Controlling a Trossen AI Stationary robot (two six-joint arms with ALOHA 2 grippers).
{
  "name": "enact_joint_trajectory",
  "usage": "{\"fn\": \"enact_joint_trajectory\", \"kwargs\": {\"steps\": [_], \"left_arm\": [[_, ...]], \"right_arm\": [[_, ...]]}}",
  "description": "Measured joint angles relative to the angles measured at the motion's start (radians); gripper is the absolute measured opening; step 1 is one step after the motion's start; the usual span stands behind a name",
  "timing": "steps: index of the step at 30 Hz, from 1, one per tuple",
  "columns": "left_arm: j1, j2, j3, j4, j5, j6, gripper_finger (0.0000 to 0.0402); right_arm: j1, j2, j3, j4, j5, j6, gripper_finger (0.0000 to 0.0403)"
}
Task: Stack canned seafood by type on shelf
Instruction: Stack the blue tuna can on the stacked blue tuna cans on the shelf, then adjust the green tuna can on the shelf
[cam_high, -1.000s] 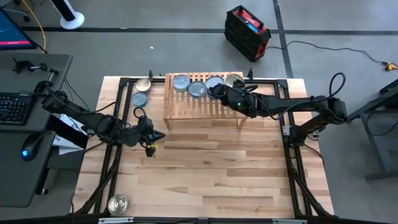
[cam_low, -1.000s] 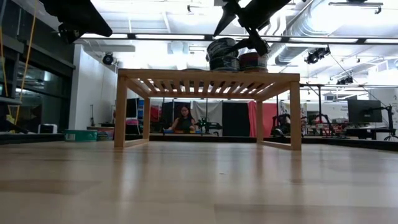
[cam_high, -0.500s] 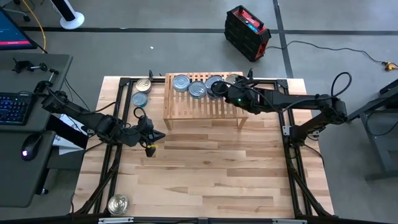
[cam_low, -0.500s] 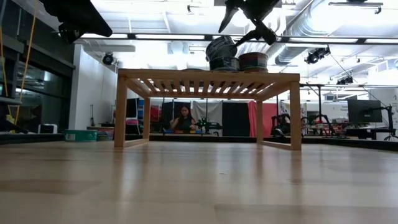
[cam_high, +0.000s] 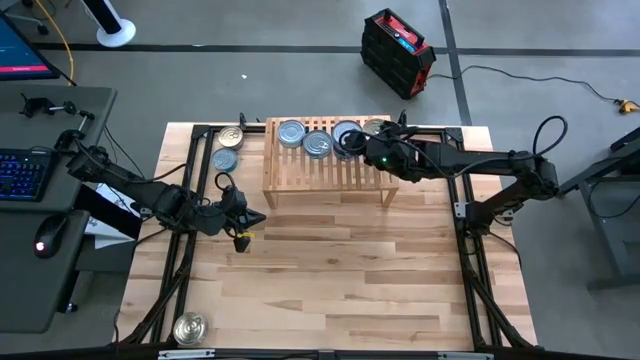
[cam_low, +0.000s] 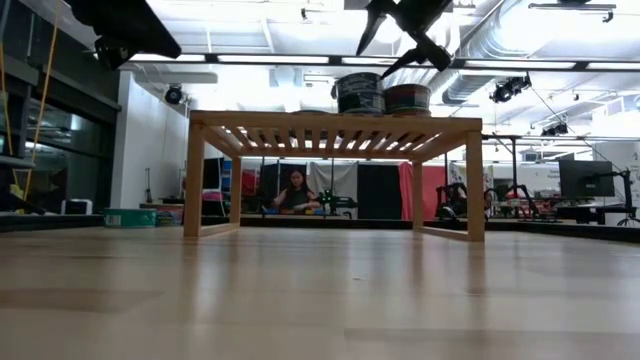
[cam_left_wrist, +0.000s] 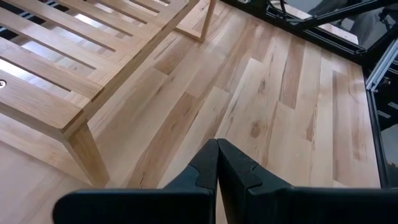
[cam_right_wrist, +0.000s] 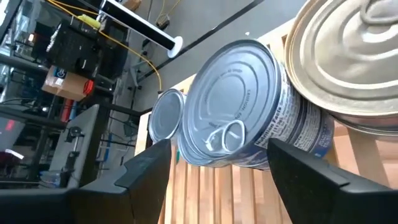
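The shelf (cam_high: 325, 168) now carries a blue-lidded tin (cam_low: 360, 93) sitting flat on its stack; half a second ago it was tilted. The right gripper (cam_low: 402, 40) hovers above, jaws wide and empty, so that placement looks done. The left gripper (cam_left_wrist: 217, 163) is closed near the shelf leg. The high and low views show the loose tins (cam_high: 226, 150) left of the shelf

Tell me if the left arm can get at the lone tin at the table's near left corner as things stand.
Probably yes. The left gripper hangs shut over bare tabletop, holding nothing, and the lone tin sits in the open with nothing between them. The right gripper is open over the shelf, well clear.
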Motion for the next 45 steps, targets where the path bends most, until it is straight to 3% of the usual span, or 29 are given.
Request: {"fn": "enact_joint_trajectory", "kwargs": {"steps": [5, 8, 14, 18, 20, 24, 27, 34, 45], "left_arm": [[0.020, 0.000, 0.003, 0.145, -0.079, -0.015, 0.0000], [0.112, 0.000, 0.059, 0.253, -0.031, 0.052, 0.0000], [0.471, 0.082, 0.318, 0.149, 0.239, 0.269, 0.0000], [0.761, 0.267, 0.513, 0.004, 0.532, 0.348, 0.0000], [0.855, 0.389, 0.598, -0.064, 0.607, 0.391, 0.0000], [0.974, 0.607, 0.745, -0.181, 0.619, 0.429, 0.0000], [1.023, 0.718, 0.825, -0.201, 0.614, 0.427, 0.0000], [1.080, 0.868, 0.938, -0.186, 0.454, 0.397, 0.0000], [1.104, 0.910, 0.958, -0.268, 0.448, 0.386, 0.0000]], "right_arm": [[0.009, 0.000, 0.055, -0.050, -0.016, -0.026, 0.0255], [0.028, 0.000, 0.104, -0.061, -0.074, -0.110, 0.0255], [0.133, -0.002, 0.200, -0.144, -0.091, -0.294, 0.0255], [0.225, -0.001, 0.237, -0.310, -0.072, -0.283, 0.0255], [0.278, -0.001, 0.244, -0.400, -0.063, -0.236, 0.0255], [0.399, 0.000, 0.248, -0.546, -0.019, -0.105, 0.0251], [0.493, 0.000, 0.248, -0.635, 0.037, 0.045, 0.0218], [0.654, 0.000, 0.248, -0.715, 0.199, 0.278, 0.0022], [0.689, 0.000, 0.248, -0.719, 0.238, 0.334, 0.0005]]}}
